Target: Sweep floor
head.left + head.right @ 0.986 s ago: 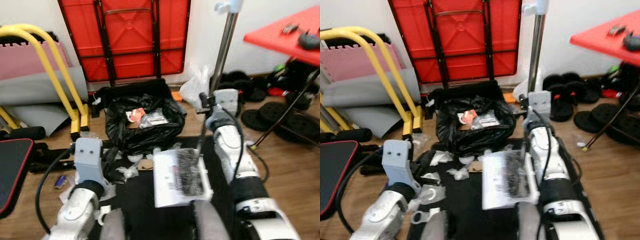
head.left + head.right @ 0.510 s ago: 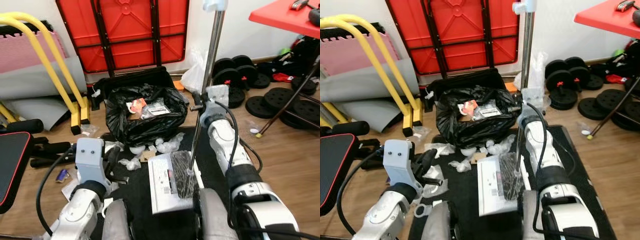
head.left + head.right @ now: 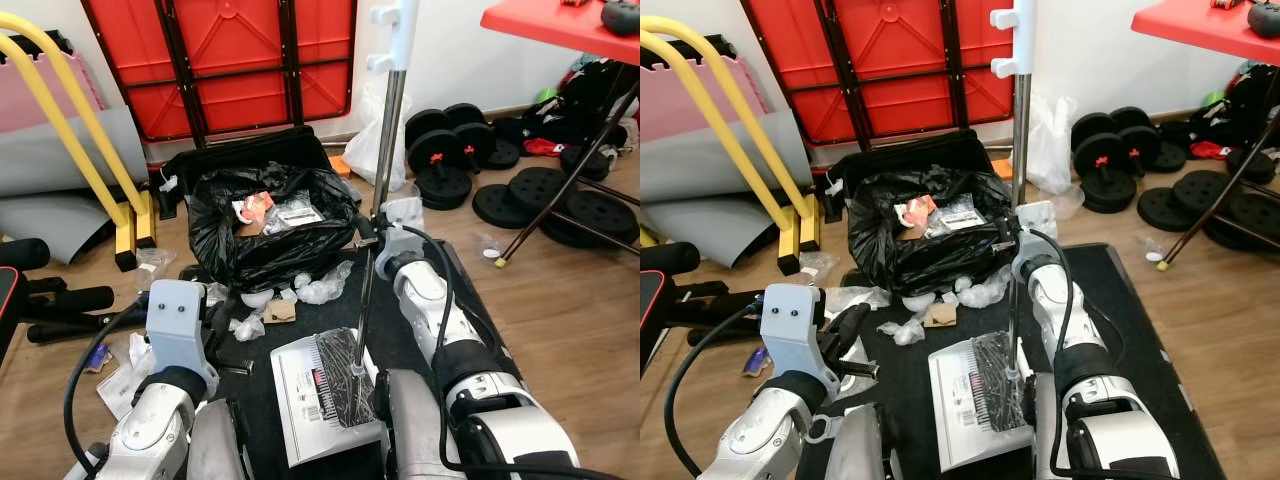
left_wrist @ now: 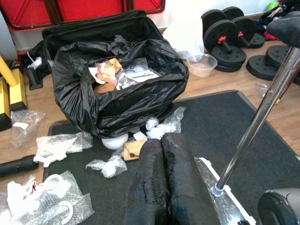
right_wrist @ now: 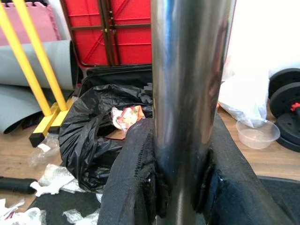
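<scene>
A black trash bag (image 3: 268,235), open and holding crumpled wrappers and paper, stood at the far edge of a black floor mat (image 3: 420,300) and served as the centre of the scene. To the left of the bag, a yellow tubular frame (image 3: 70,130) leaned over a grey rolled mat (image 3: 65,185), with clear plastic scraps (image 3: 125,365) lying on the wood floor nearer the robot. Nearer than the bag and to its left, the left gripper (image 4: 164,183) hung above the mat with its two black fingers pressed together and nothing between them. Just in front of the bag lay crumpled white wrappers (image 3: 322,288) and a small brown scrap (image 3: 280,311). Behind the bag, a folded red table (image 3: 220,60) stood against the wall. Nearer than the bag, a white dustpan (image 3: 318,395) rested on the mat with its dark part wrapped in plastic; dark print on the dustpan was too small to read. The dustpan's metal pole (image 3: 378,190) rose just right of the bag, and the right gripper (image 5: 180,187) was clamped around it partway up. Far right of the bag, black weight plates (image 3: 540,195) lay on the floor under a red table top (image 3: 560,25).
</scene>
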Motion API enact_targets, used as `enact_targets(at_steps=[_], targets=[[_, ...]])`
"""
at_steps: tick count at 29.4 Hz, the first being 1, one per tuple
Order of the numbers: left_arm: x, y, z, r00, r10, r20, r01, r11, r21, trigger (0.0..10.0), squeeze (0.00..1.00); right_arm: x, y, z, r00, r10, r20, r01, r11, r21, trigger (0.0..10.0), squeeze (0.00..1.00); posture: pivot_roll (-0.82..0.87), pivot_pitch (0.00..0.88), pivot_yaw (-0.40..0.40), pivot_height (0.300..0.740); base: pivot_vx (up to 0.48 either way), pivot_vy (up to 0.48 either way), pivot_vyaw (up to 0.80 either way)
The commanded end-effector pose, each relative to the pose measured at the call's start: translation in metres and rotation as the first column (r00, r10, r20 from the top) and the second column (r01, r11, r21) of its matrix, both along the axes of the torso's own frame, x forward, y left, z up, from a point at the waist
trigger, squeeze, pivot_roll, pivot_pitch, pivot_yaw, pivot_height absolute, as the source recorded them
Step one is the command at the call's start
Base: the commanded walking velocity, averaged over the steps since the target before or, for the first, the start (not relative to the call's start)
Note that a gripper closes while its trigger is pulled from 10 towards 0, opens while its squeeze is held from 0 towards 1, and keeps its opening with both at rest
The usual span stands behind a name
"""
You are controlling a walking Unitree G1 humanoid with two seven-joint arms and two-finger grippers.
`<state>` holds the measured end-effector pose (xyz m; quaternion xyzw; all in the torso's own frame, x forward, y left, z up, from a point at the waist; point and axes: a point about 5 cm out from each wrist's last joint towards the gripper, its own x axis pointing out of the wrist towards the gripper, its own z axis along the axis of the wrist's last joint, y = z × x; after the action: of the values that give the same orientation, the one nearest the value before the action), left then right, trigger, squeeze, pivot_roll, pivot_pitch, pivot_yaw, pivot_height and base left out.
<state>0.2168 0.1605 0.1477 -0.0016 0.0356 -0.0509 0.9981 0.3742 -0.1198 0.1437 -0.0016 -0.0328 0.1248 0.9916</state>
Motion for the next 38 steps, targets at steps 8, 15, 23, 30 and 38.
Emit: enact_targets(at_steps=[8, 15, 23, 30, 38], targets=[[-0.002, -0.001, 0.0, 1.0, -0.01, -0.012, 0.01, 1.0, 0.01, 10.0, 0.0, 0.007, 0.009, 0.021, 0.994, 0.011, 0.106, -0.013, 1.0, 0.021, 10.0, 0.0, 0.0, 0.098, 0.009, 0.44, 0.0, 0.0, 0.0], [-0.003, -0.002, 0.0, 1.0, -0.012, -0.011, 0.012, 1.0, 0.012, 10.0, 0.0, 0.008, 0.009, 0.023, 0.993, 0.011, 0.115, -0.017, 0.999, 0.049, 10.0, 0.0, 0.0, 0.098, 0.01, 0.415, 0.0, 0.0, 0.0], [-0.002, -0.001, 0.0, 1.0, -0.012, -0.011, 0.012, 1.0, 0.015, 10.0, 0.0, 0.011, 0.006, 0.028, 0.99, -0.007, 0.141, -0.01, 0.993, 0.118, 10.0, 0.0, 0.0, 0.101, 0.013, 0.4, 0.0, 0.0, 0.0], [-0.002, -0.001, 0.0, 1.0, -0.012, -0.012, 0.012, 1.0, 0.015, 10.0, 0.0, 0.011, 0.003, 0.031, 0.987, -0.019, 0.161, -0.003, 0.991, 0.131, 10.0, 0.0, 0.0, 0.101, 0.013, 0.4, 0.0, 0.0, 0.0], [-0.001, -0.001, -0.001, 1.0, -0.012, -0.012, 0.012, 1.0, 0.013, 10.0, 0.0, 0.009, -0.001, 0.027, 0.986, -0.009, 0.166, -0.013, 0.991, 0.133, 10.0, 1.0, 0.0, 0.099, 0.01, 0.4, 0.0, 0.0, 0.0]])
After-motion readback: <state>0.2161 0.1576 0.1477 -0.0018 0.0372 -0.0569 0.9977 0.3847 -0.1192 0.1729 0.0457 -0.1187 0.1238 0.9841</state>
